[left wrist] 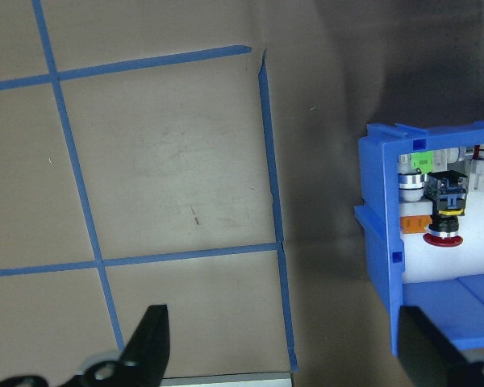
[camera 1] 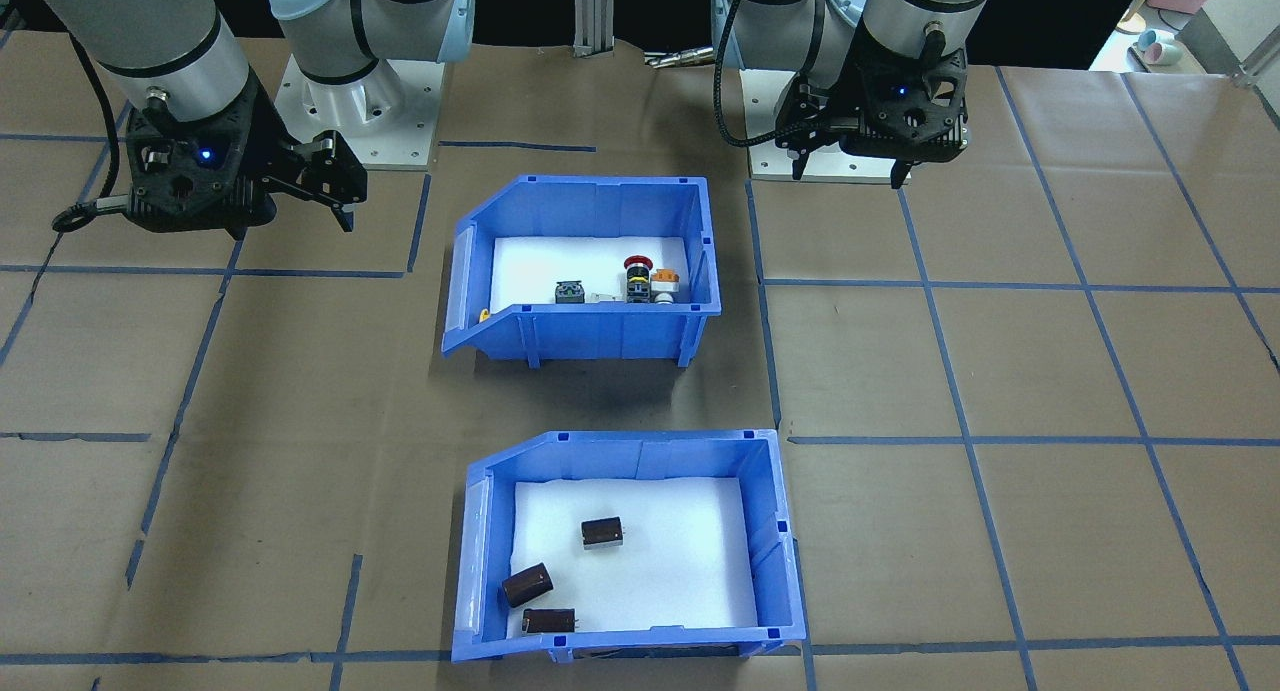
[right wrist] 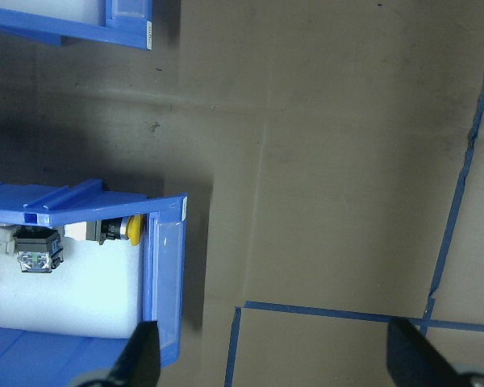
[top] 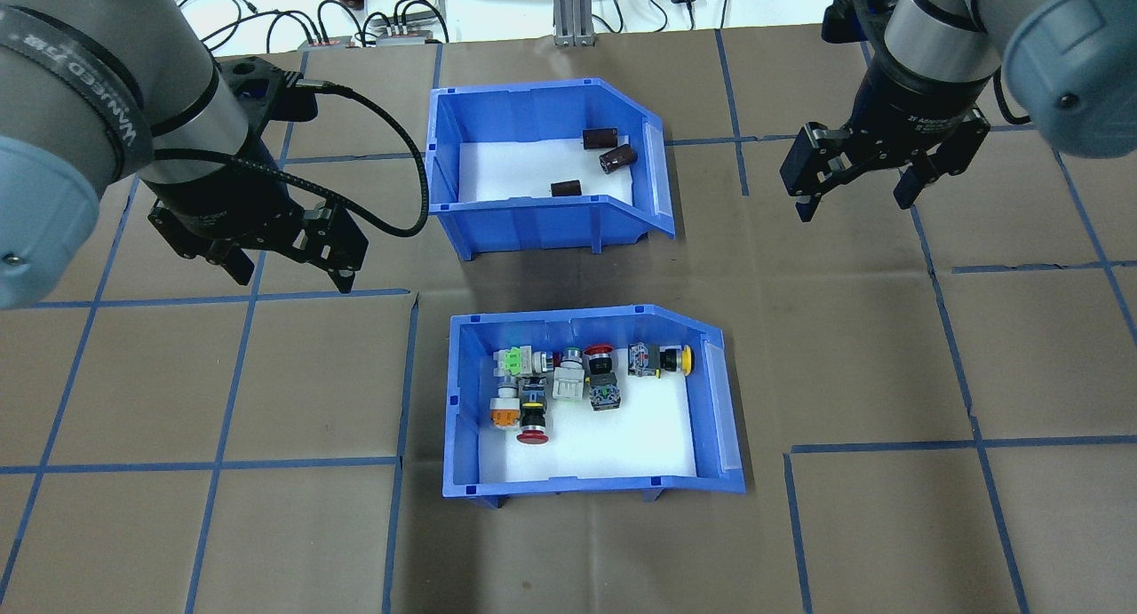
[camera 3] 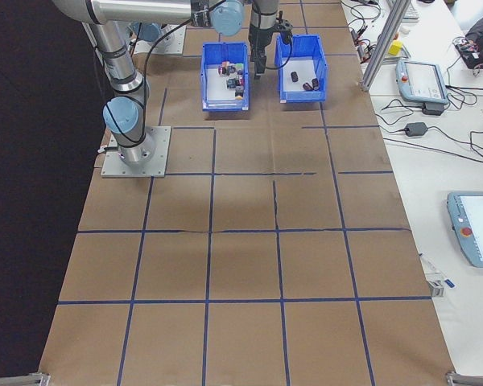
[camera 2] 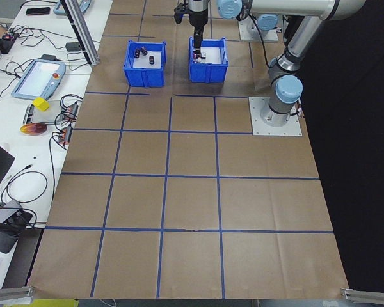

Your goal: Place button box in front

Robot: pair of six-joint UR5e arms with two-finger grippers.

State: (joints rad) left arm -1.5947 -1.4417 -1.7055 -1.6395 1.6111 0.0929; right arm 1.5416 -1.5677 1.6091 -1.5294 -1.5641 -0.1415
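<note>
Button box (top: 593,401) is seated on table (top: 888,347), nearer robot base, behind capacitor bin (top: 542,165); "front" judged as far side, so swap likely needed. Left gripper (top: 289,263) is hung beside box's left wall, jaws apart, nothing held. Right gripper (top: 857,183) is poised off to right, between the two bins' open ends, jaws apart, empty. Flanking stance is judged as readiness for two-sided grasp.

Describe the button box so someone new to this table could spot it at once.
Two blue bins sit mid-table between the arms. The button box is the one nearer the robot's base, holding small switches with red, yellow, green and orange caps on a white liner. The other bin, farther out, holds only dark brown cylinders.
</note>
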